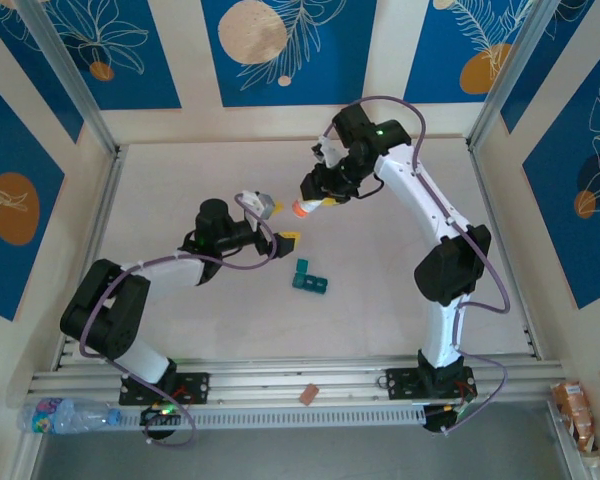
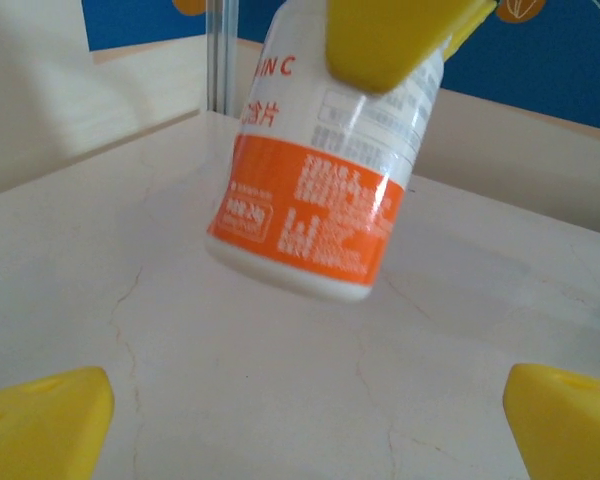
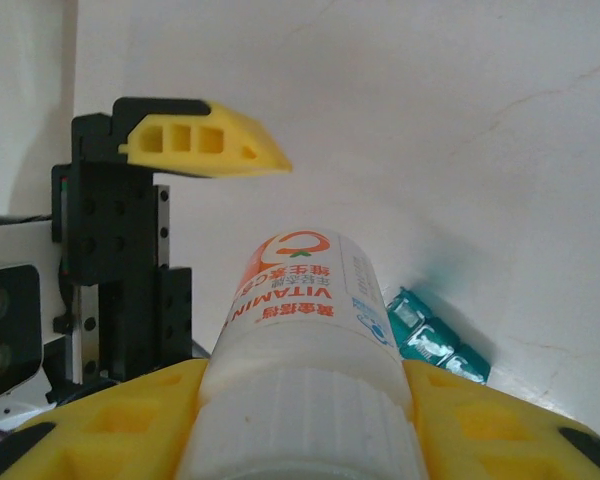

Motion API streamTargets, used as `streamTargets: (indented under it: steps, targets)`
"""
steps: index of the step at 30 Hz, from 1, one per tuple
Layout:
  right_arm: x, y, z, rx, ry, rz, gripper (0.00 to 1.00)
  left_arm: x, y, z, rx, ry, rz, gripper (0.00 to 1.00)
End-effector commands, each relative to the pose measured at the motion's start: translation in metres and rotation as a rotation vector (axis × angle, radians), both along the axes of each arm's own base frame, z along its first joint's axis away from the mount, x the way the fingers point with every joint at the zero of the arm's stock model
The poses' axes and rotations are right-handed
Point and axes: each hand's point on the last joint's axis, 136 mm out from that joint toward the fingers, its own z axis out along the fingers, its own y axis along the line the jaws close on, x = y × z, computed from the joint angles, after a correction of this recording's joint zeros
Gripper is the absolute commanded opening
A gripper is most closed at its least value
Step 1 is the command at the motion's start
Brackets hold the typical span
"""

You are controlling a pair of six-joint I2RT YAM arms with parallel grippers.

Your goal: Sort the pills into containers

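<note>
My right gripper [image 1: 325, 195] is shut on the ribbed cap end of a white vitamin bottle [image 1: 308, 208] with an orange label, held tilted above the table. In the right wrist view the bottle [image 3: 310, 340] sits between my yellow fingers [image 3: 110, 420]. My left gripper [image 1: 276, 222] stands wide open just left of the bottle, with nothing between its fingers. From the left wrist, the bottle [image 2: 315, 190] hangs ahead, above the left fingertips [image 2: 40, 420]. The teal containers [image 1: 308, 278] lie on the table below the bottle, also seen as containers [image 3: 435, 340]. The pills are hidden.
Metal rails run along the near edge, with a small brown piece [image 1: 307, 394] on them. A plastic water bottle [image 1: 65, 415] lies at the near left and a snack packet [image 1: 577, 410] at the near right. Low walls enclose the table.
</note>
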Motion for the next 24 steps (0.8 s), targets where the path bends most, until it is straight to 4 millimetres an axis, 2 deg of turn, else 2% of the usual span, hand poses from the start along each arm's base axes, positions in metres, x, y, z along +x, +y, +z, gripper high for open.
streamTargets:
  steps: [1,16,24]
  targets:
    - [-0.014,0.009,-0.007,0.024,0.075,0.063,0.4,-0.008,-0.008,0.005,-0.004,-0.057,-0.061,0.98]
    - [-0.028,0.03,-0.016,0.058,0.118,0.122,0.39,-0.018,-0.029,0.0,0.032,-0.06,-0.115,0.85]
    - [-0.032,0.033,-0.023,0.053,0.136,0.127,0.39,-0.017,-0.03,0.005,0.013,-0.062,-0.109,0.76]
